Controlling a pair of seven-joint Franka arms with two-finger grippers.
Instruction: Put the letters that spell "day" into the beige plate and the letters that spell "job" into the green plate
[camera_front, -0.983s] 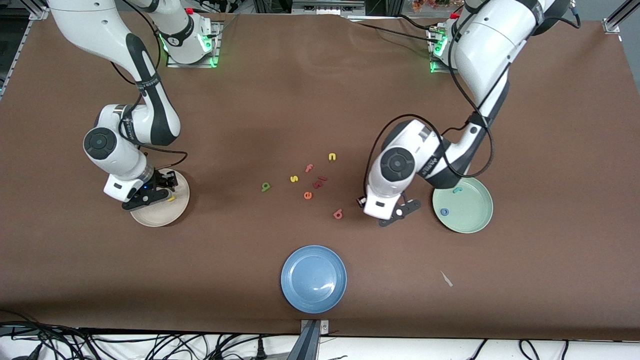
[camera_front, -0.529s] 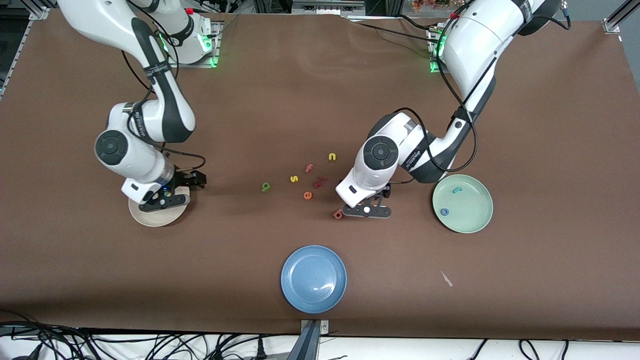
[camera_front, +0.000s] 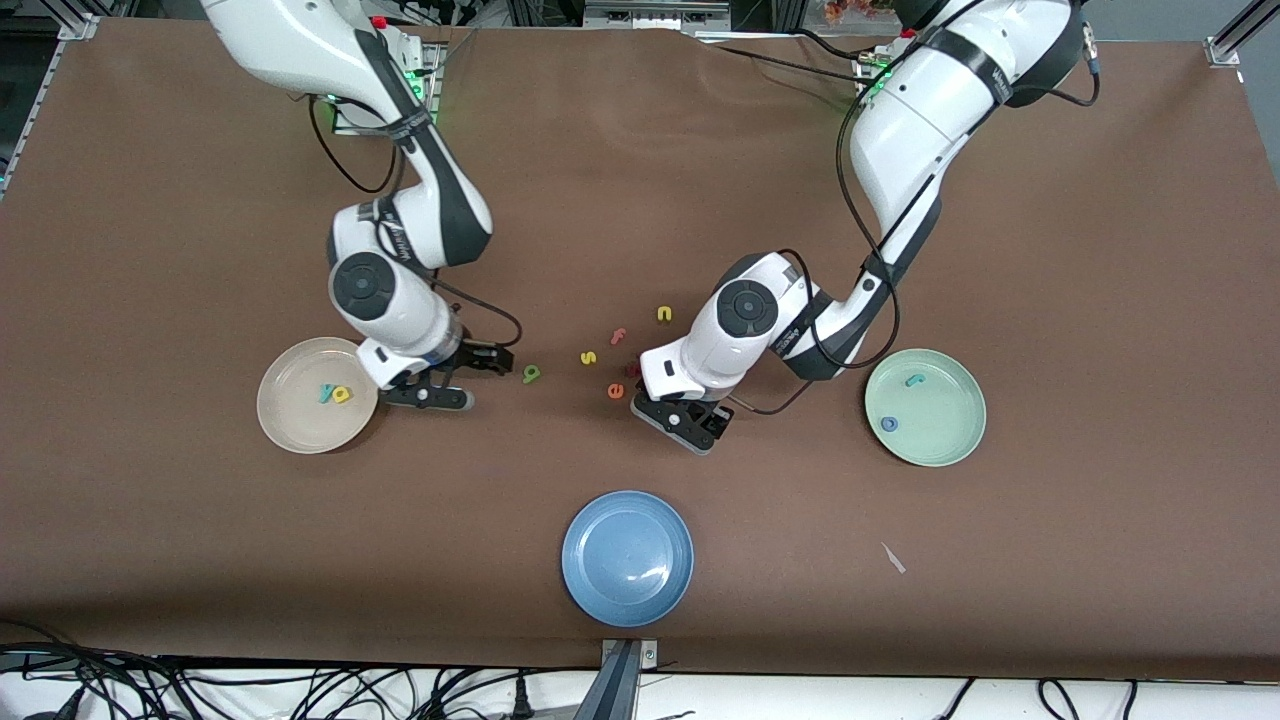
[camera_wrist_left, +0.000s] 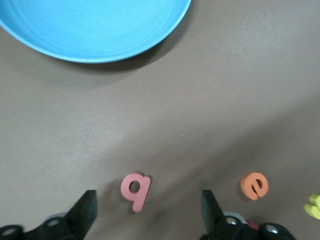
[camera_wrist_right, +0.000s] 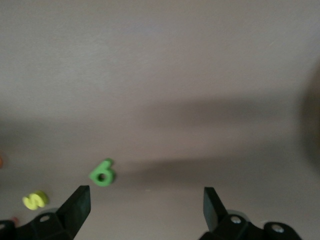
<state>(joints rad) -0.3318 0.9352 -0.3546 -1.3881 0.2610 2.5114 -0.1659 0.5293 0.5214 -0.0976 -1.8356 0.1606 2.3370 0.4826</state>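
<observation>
Left gripper (camera_wrist_left: 145, 217) jaws stand apart over the salmon-red foam "b" (camera_wrist_left: 135, 190), near the round blue plate (camera_front: 627, 557); right gripper (camera_wrist_right: 142, 210) jaws stand apart beside the green foam "d" (camera_front: 531, 374); the round cream-beige plate (camera_front: 290, 420) holds yellow "a" (camera_front: 342, 394) and teal "y" (camera_front: 326, 392); the pale green plate (camera_front: 945, 440) holds teal "j" (camera_front: 912, 380) and blue "o" (camera_front: 889, 424).

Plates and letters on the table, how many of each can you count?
Plates: 3, the beige plate, the green plate, the blue plate.
Letters in plates: 4, two in beige, two in green.
Loose letters: 7, counting the salmon b, which shows only in the left wrist view.
Total: 14.
</observation>
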